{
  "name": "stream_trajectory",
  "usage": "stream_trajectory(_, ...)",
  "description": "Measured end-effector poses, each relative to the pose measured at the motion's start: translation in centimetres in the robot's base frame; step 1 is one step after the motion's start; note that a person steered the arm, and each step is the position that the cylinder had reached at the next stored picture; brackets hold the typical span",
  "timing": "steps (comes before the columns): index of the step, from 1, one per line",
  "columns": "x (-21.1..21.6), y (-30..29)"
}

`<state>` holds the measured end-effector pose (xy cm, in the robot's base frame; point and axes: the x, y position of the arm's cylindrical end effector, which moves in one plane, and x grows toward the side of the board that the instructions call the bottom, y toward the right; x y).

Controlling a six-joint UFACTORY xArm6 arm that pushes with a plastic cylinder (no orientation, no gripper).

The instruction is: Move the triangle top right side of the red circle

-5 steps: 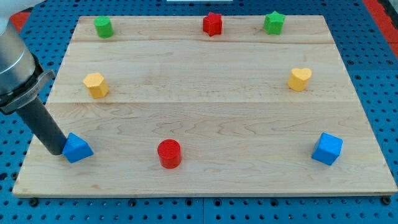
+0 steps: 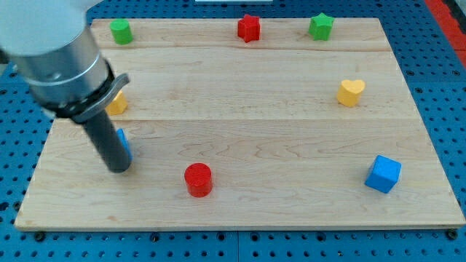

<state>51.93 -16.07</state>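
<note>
Arm rod over the left of the wooden surface [image 2: 240,131], hiding most of the blue triangle.
Tool is a plain rod, no jaws to open or close; my tip [image 2: 119,170] sits on the surface at the view's left, touching the blue triangle [image 2: 124,143], of which only a sliver shows at the rod's right edge. Red circle [image 2: 198,180] sits right of and a little below the tip, apart from it, with bare wood between. Blue cube [image 2: 383,174] is at lower right, yellow heart [image 2: 350,92] at right, and a yellow block [image 2: 116,103] is half hidden behind the arm. Along the top: green block [image 2: 120,31], red star [image 2: 249,28], green star [image 2: 320,26].
</note>
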Motion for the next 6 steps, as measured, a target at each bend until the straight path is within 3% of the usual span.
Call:
stream_trajectory(2, 1.4, -1.0)
stream_trajectory(4, -0.8, -10.5)
stream_trajectory(6, -3.8, 1.6)
